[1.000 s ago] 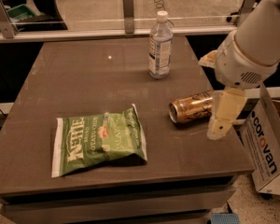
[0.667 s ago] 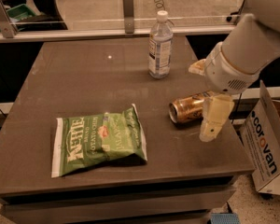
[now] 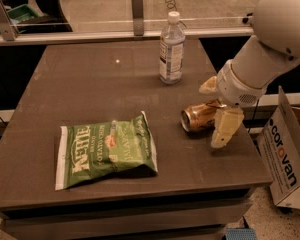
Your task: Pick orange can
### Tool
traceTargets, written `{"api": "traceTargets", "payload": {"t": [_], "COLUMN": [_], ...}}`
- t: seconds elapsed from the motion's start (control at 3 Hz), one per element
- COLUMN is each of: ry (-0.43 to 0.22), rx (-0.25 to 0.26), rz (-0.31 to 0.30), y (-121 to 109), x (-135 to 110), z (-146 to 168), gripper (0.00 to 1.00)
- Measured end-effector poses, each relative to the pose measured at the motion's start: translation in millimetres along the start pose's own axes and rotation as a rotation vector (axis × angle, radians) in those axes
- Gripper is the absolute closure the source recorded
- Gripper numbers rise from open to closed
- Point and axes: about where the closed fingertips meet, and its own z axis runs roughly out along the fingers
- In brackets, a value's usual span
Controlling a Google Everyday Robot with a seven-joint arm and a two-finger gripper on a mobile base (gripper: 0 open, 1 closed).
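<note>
The orange can (image 3: 196,118) lies on its side on the dark table (image 3: 90,84), near the right edge, its silver-rimmed top facing left. My gripper (image 3: 211,115) comes in from the right on a white arm and is open. One cream finger (image 3: 209,85) is behind the can and the other finger (image 3: 225,129) is in front of it, so the can's right end lies between them. The fingers are not closed on it.
A clear water bottle with a white cap (image 3: 171,49) stands behind the can. A green chip bag (image 3: 106,149) lies flat at the front left. A cardboard box (image 3: 286,154) stands on the floor right of the table. A glass rail (image 3: 115,19) runs behind.
My arm has moved left and a little lower toward the can; the fingers now straddle its right end. The can, bottle and chip bag have not moved.
</note>
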Motion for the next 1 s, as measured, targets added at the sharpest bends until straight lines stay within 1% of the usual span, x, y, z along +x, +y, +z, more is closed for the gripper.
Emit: {"api": "traceTargets", "payload": {"t": [0.33,0.67,1.0], "ry": [-0.008,-0.004,0.007], "rx": [-0.015,-0.020,-0.016], "rz": [0.005,0.013,0.019], "y": [-2,-7,-19], "x": [13,17,5], "z": [11,9,-9], "gripper": [0.41,0.63,0.87]}}
